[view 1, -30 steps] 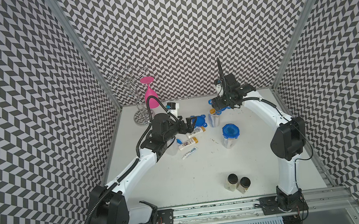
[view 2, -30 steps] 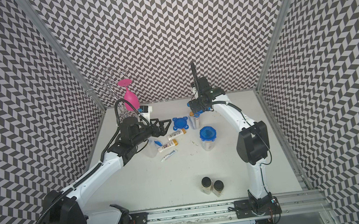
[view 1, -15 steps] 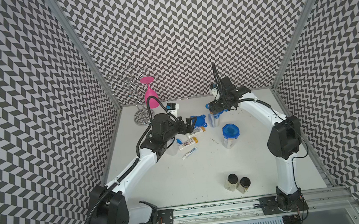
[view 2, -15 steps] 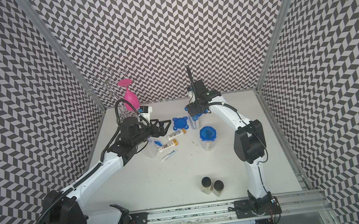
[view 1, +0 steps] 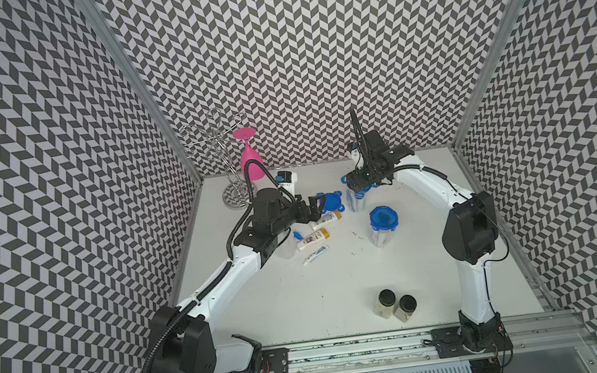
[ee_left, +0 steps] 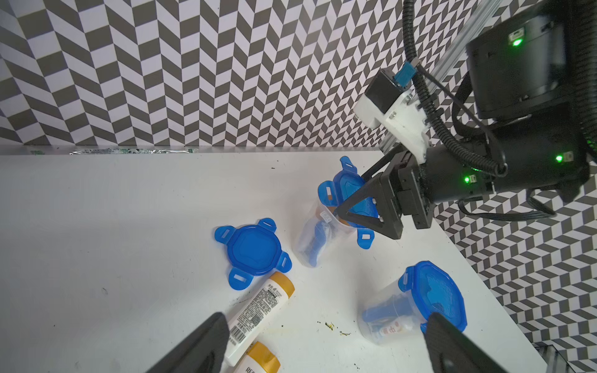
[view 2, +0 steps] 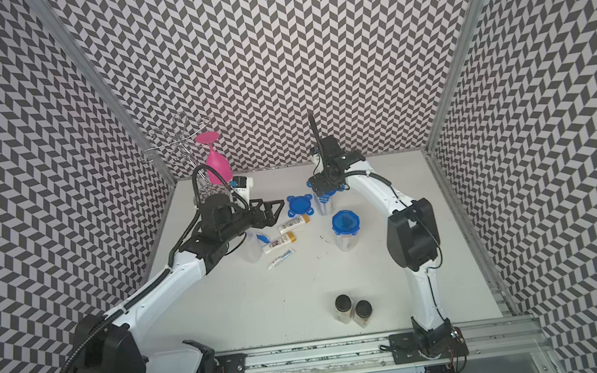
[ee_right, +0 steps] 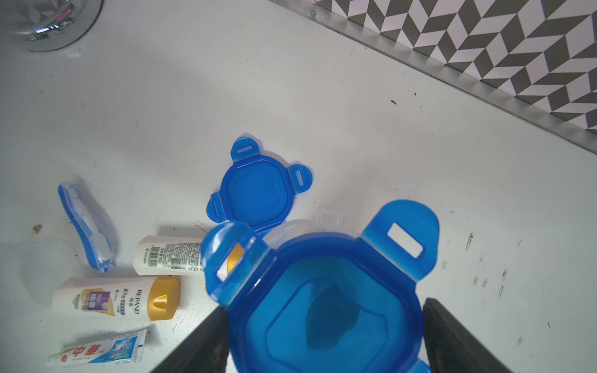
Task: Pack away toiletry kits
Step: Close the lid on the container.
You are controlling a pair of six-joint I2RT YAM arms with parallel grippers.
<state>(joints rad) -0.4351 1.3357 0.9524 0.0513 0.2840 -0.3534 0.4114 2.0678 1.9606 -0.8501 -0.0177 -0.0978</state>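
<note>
My right gripper (ee_right: 324,310) is shut on a blue four-tab lid (ee_left: 350,190) and holds it tilted on the rim of a clear tub (view 1: 356,199) that has a blue toothbrush inside. A second blue lid (view 1: 330,202) lies loose on the table beside it. My left gripper (ee_left: 326,339) hovers open and empty over two gold-capped white bottles (view 1: 326,219) (view 1: 313,238). A toothpaste tube (view 1: 315,255) lies next to them. A lidded, packed tub (view 1: 383,225) stands to the right. An uncovered tub (view 2: 252,245) with a toothbrush (ee_right: 85,226) stands under my left wrist.
Two black-capped jars (view 1: 384,302) (view 1: 405,308) stand near the front edge. A pink wine glass (view 1: 250,158) hangs upside down on a wire rack (view 1: 231,188) in the back left corner. Patterned walls close in three sides.
My right gripper has moved left and down with the blue lid onto the tub. The left arm has hardly moved.
</note>
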